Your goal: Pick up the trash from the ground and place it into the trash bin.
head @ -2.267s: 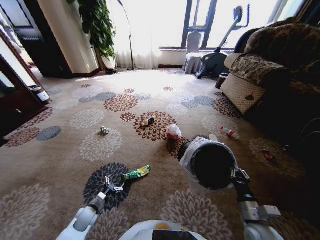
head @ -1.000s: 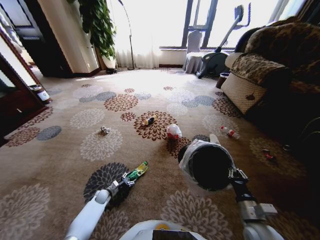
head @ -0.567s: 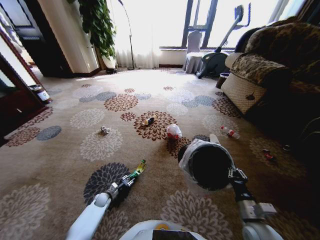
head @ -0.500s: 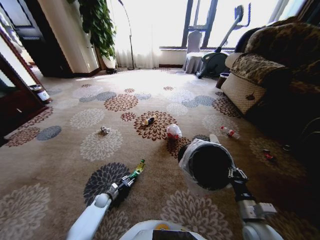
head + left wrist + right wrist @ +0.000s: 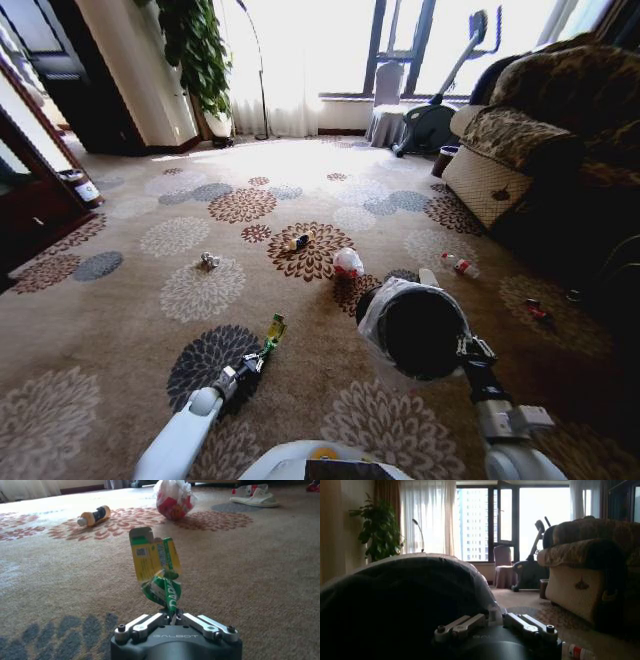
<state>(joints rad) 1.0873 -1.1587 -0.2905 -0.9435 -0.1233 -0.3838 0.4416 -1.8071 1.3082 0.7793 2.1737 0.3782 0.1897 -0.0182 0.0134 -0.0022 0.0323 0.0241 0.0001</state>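
Observation:
My left gripper (image 5: 256, 358) is shut on one end of the green wrapper (image 5: 274, 328), which stands upright. The left wrist view shows the creased green-and-yellow wrapper (image 5: 157, 568) rising from the closed left gripper (image 5: 173, 618). My right gripper (image 5: 468, 349) is shut on the rim of the trash bin (image 5: 384, 300), a black bin with a pale liner, held tilted above the floor on the right. In the right wrist view the trash bin (image 5: 395, 603) looms dark just past the right gripper (image 5: 495, 619).
On the carpet lie a foil ball (image 5: 209, 261), a yellow-black bottle (image 5: 298, 241), a pink-white bag (image 5: 347, 263), a white cup (image 5: 428, 276) and a red-labelled bottle (image 5: 460, 266). A sofa (image 5: 540, 140) bounds the right, dark furniture (image 5: 30, 200) the left.
My left gripper reached the green wrapper lying flat, closed on it, and tipped it so it now stands upright. The right arm and bin have barely moved.

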